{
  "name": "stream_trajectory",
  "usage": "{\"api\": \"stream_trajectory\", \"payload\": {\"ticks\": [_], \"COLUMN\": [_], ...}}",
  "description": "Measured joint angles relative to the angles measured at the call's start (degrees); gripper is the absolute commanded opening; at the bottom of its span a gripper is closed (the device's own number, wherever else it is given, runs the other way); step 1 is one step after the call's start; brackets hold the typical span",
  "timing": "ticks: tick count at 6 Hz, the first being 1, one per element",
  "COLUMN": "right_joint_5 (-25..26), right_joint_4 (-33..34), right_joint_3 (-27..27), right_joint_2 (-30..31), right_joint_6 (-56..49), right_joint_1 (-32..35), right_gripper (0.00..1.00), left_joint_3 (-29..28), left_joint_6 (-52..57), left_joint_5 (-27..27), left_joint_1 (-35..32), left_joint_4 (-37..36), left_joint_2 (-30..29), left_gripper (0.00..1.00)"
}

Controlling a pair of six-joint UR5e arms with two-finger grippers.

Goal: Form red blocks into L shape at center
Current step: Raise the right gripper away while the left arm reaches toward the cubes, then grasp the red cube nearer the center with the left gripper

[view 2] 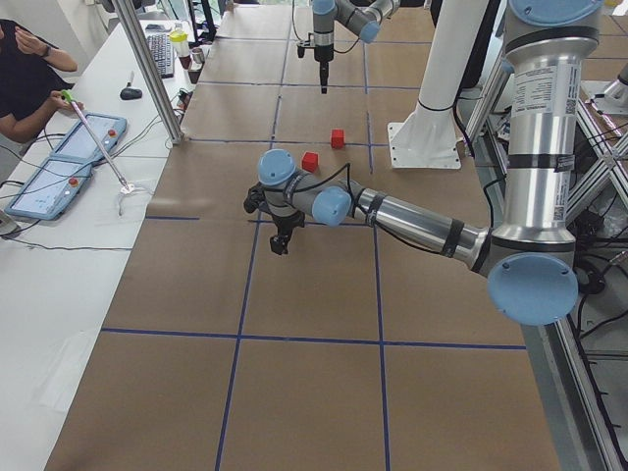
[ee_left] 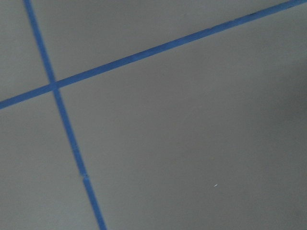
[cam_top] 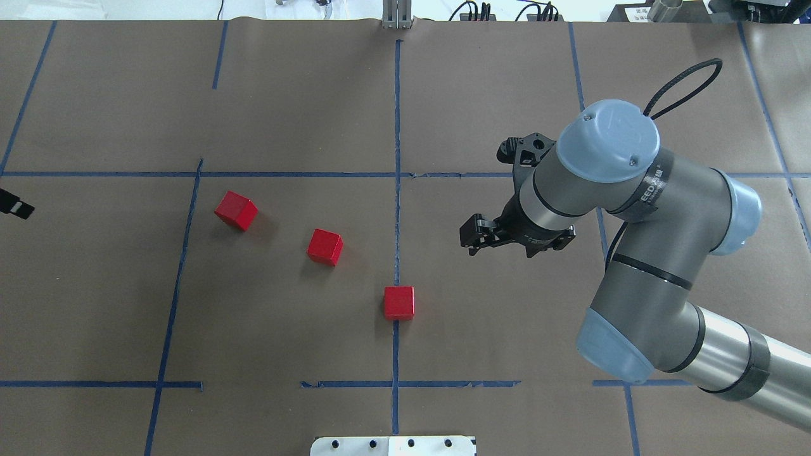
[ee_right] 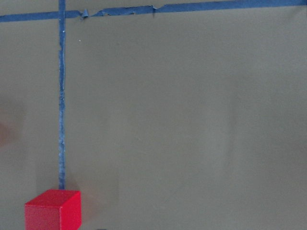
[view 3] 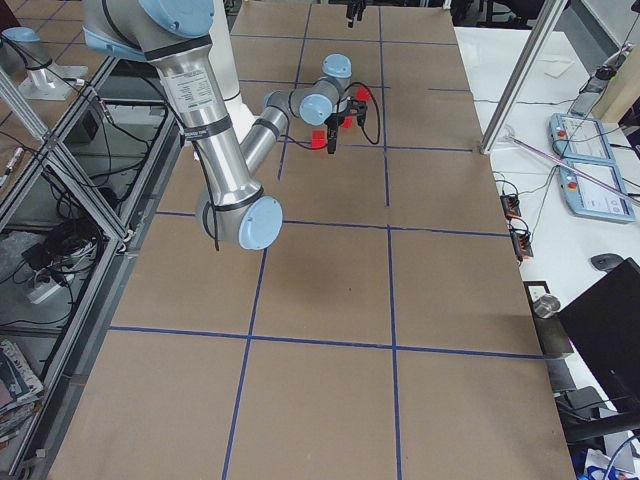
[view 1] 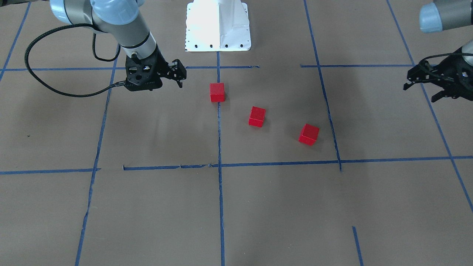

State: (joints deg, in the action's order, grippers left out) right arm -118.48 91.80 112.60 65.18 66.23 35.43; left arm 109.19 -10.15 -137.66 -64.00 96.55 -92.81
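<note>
Three red blocks lie apart in a slanting row on the brown paper: one [view 1: 217, 92] [cam_top: 399, 303] on the middle blue tape line, one [view 1: 257, 116] [cam_top: 325, 247] beside it, one [view 1: 309, 134] [cam_top: 236, 210] farthest toward my left. The center [cam_top: 396, 266] is the paper around that tape line. My right gripper [view 1: 180, 75] [cam_top: 470, 239] hovers open and empty, a short way to the right of the nearest block. That block [ee_right: 53, 210] shows low in the right wrist view. My left gripper [view 1: 419, 94] hangs open over the left part of the table, well away from the blocks.
The white base plate [view 1: 218, 26] [cam_top: 393, 445] stands at the robot's side of the table. A black cable [view 1: 37, 74] loops off the right wrist. In the exterior left view a person [view 2: 25, 74] sits at a side table with tablets [view 2: 59, 167].
</note>
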Motion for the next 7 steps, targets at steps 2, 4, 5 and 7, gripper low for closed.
{"api": "stream_trajectory", "payload": {"ticks": [2, 4, 5, 7], "right_joint_5": [-0.1, 0.2, 0.3, 0.4], "right_joint_4": [-0.1, -0.1, -0.1, -0.1], "right_joint_3": [0.9, 1.3, 1.4, 2.0], "right_joint_2": [1.7, 1.8, 2.0, 3.4], "right_joint_6": [-0.6, -0.6, -0.5, -0.5], "right_joint_1": [0.5, 0.4, 0.5, 0.7], "right_gripper": [1.0, 1.0, 1.0, 1.0], "left_joint_3": [0.5, 0.0, -0.8, -3.6], "left_joint_6": [-13.0, -22.3, -25.6, -30.1], "left_joint_5": [1.4, 11.2, 15.1, 17.3], "left_joint_1": [14.2, 23.1, 25.5, 27.6], "left_joint_4": [-0.1, -0.1, -0.2, -0.4], "left_joint_2": [-13.1, -20.5, -21.6, -23.3], "left_gripper": [1.0, 1.0, 1.0, 1.0]}}
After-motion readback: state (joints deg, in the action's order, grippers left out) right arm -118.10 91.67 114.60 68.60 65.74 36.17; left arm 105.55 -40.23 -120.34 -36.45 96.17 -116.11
